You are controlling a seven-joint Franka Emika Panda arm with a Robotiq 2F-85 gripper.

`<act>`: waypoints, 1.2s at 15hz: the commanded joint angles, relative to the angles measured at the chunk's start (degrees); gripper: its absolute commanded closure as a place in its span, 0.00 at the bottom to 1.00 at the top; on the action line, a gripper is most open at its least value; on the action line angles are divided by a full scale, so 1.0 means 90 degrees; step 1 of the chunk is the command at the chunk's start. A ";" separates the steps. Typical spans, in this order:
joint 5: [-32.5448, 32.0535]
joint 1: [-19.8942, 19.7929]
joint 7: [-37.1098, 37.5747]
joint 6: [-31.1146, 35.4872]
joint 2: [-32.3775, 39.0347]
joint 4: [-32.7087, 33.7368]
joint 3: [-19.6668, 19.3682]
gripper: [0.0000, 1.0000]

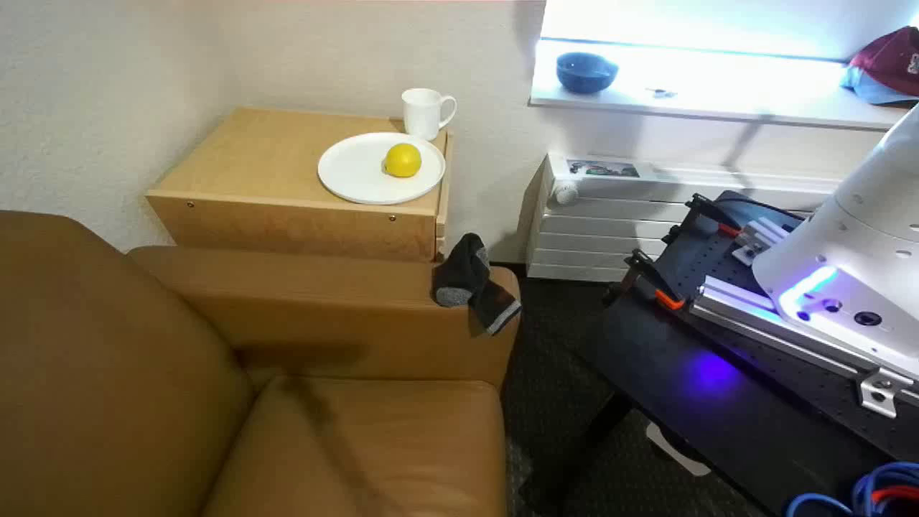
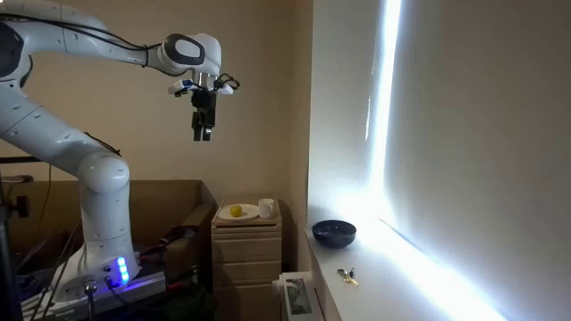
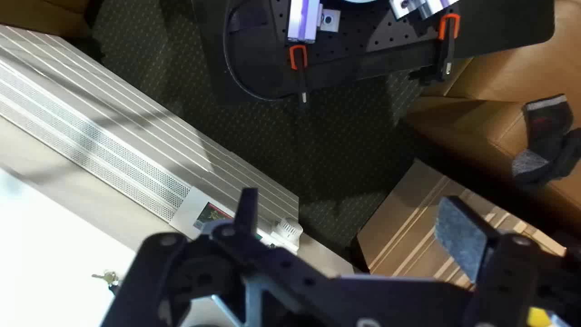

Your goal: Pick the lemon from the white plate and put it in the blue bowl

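Wooden desk (image 1: 273, 151) beside couch (image 1: 301, 330) carries white mug (image 1: 421, 116), white plate (image 1: 352, 171); lemon (image 1: 403, 160) on plate, sides clear of low rim, should straddle easily. Blue bowl (image 2: 334, 235) upright on windowsill (image 2: 379, 294), presumably ready for drop. Claw (image 2: 202, 137) high, pointing down, likely for clearance. Wrist view: jaws wide apart, nothing between; in an exterior view, fingers (image 2: 196, 132) edge-on, spread unreadable. In an exterior view, only arm base (image 1: 840, 266) shows, no claw.

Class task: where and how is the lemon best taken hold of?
Probably across its widest part, from straight above: the lemon is round and its top is uncovered, while the flat white plate lies beneath it, blocking the underside. The open gripper points down.
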 commanded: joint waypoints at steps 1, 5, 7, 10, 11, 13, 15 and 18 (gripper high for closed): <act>-0.0019 0.0053 0.0030 -0.0020 0.0002 0.0017 -0.0032 0.00; 0.0117 0.0331 0.0545 0.0329 0.0001 -0.0747 0.0579 0.00; 0.0253 0.0620 0.0962 0.0661 -0.0107 -0.1230 0.1073 0.00; 0.0863 0.1058 0.2093 0.1893 0.0000 -0.1846 0.1878 0.00; 0.1125 0.1190 0.2500 0.2278 0.0146 -0.1955 0.2167 0.00; 0.1553 0.1330 0.3165 0.2705 0.0396 -0.1937 0.2566 0.00; 0.1627 0.1483 0.3216 0.2618 0.0451 -0.1860 0.2695 0.00; 0.1507 0.1494 0.3227 0.2557 0.0424 -0.1838 0.2717 0.00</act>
